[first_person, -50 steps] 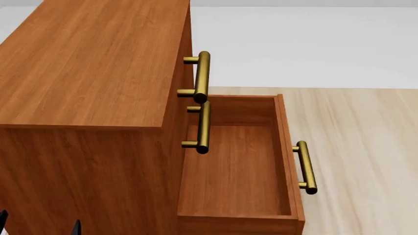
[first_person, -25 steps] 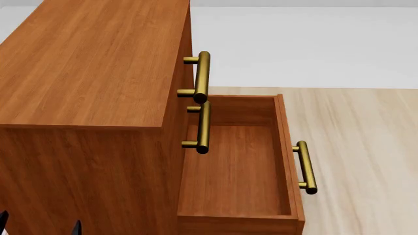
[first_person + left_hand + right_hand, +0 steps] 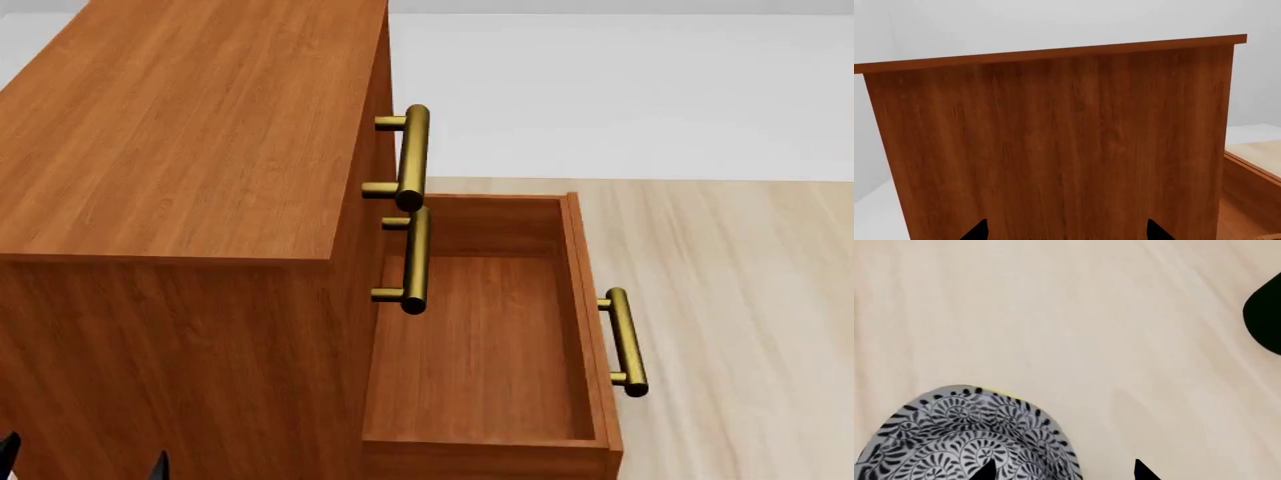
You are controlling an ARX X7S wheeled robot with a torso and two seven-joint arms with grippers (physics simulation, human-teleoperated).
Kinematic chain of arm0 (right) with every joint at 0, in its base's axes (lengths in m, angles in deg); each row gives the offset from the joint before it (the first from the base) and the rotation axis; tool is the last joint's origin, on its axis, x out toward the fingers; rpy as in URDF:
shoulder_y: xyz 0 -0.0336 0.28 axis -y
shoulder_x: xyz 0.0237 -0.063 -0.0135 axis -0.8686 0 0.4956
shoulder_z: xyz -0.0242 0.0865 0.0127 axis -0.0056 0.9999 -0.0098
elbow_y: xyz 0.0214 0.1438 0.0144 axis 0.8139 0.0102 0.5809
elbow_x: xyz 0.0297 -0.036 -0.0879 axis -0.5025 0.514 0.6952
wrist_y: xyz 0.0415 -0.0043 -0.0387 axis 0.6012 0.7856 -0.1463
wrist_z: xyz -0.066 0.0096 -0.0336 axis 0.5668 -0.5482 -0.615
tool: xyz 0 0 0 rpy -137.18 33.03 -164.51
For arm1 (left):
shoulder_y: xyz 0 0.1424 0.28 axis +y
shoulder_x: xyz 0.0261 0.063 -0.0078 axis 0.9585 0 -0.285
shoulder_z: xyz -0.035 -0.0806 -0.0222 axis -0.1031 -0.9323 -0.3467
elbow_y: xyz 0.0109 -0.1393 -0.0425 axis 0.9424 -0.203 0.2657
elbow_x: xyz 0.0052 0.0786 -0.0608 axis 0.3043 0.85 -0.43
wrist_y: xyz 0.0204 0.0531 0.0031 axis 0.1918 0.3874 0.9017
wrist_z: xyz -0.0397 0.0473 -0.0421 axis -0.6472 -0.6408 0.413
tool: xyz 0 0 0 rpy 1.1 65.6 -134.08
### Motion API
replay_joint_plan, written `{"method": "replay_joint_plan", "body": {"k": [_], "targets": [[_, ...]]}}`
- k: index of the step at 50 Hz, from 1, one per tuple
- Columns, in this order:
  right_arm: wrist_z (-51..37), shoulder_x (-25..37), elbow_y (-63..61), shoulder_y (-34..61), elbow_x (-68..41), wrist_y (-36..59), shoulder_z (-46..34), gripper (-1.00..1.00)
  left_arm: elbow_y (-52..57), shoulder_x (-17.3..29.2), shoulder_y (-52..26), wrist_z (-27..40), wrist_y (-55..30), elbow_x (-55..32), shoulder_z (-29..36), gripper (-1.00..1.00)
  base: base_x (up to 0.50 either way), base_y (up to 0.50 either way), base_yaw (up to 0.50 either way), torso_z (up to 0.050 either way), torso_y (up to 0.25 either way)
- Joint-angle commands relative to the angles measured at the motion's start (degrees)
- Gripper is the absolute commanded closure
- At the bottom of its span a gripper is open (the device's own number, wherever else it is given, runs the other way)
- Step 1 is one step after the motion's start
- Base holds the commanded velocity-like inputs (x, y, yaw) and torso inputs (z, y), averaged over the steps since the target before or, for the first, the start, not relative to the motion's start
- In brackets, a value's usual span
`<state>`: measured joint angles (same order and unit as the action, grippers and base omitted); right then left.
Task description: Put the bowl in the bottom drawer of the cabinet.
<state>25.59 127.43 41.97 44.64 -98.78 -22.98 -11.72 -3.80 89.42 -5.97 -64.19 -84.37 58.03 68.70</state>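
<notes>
below the right end effector (image 3: 1061,471), the bowl (image 3: 967,440) shows no writing

A pale wooden tabletop (image 3: 747,300) with a faint lengthwise grain is seen in the head view, bounded on its far side by a plain light grey surface (image 3: 614,90). The same pale boards (image 3: 1074,325) are shown close up in the right wrist view. In the left wrist view, smooth grey-white walls (image 3: 1054,20) are evenly lit.
</notes>
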Motion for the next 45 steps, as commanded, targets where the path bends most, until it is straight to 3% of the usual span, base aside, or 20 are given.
{"method": "replay_joint_plan", "body": {"k": [1, 2, 16, 23, 27, 45], "targets": [[1.2, -0.7, 2.6, 0.1, 1.3, -1.6, -1.8, -1.0, 0.0, 0.1, -0.1, 0.2, 0.1, 0.0, 0.2, -1.0, 0.0, 0.0, 0.0, 0.0, 0.0], [1.2, -0.7, 2.6, 0.0, 1.5, -1.9, -2.1, 1.0, 0.2, 0.2, -0.2, 0.3, -0.2, 0.0, 0.2, -1.0, 0.01, 0.0, 0.0, 0.0, 0.0], [1.4, -1.2, -4.2, 0.3, -2.2, 1.6, -0.5, 1.0, 1.0, 0.4, -0.9, 0.8, -1.3, -0.2, 0.3, -1.0, 0.0, 0.0, 0.0, 0.0, 0.0], [-1.3, -2.0, -9.7, 1.8, -5.7, 4.2, 5.1, 1.0, 1.1, 0.5, -1.0, 0.9, -1.3, -0.3, 0.4, -1.0, 0.0, 0.0, 0.0, 0.0, 0.0], [-3.7, -3.8, -12.8, 3.8, -8.5, 5.8, 9.6, 1.0, 0.8, 0.5, -1.2, 0.9, -1.3, -0.3, 0.7, -1.0, 0.0, 0.0, 0.0, 0.0, 0.0], [-15.9, -4.5, -22.2, 16.9, -13.7, 16.9, 16.2, 1.0, 3.8, 1.3, -0.3, 2.0, -2.2, -0.2, 0.4, -1.0, 0.0, 0.0, 0.0, 0.0, 0.0]]}}
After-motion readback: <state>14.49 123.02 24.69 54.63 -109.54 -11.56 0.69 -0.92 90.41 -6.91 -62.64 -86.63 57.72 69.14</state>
